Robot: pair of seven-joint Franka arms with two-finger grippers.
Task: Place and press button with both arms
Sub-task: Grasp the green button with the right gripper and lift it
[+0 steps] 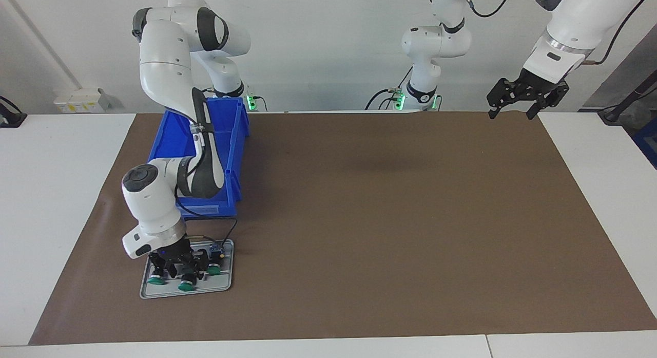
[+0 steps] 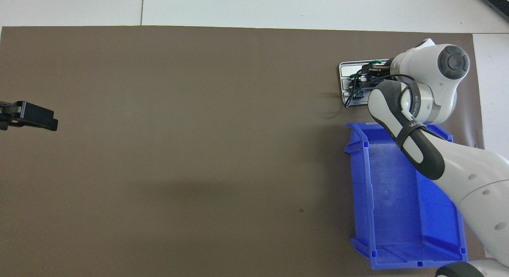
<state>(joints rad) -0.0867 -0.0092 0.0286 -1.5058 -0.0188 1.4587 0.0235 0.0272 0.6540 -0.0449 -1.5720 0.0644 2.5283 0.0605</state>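
Note:
Three green-capped buttons lie in a grey tray (image 1: 149,292) toward the right arm's end of the table: one button (image 1: 156,281), a middle button (image 1: 186,285) and a third (image 1: 214,269). My right gripper (image 1: 178,269) is down in the tray, right at the middle button's black body; whether it grips the button does not show. In the overhead view the right wrist (image 2: 433,76) covers most of the tray (image 2: 344,68); two green caps peek out. My left gripper (image 1: 510,114) waits open and empty, raised over the mat at the left arm's end.
A blue bin (image 1: 233,157) stands on the brown mat (image 1: 385,219), nearer to the robots than the tray, and the right arm reaches over it. A thin black cable (image 1: 233,227) runs from the tray toward the bin.

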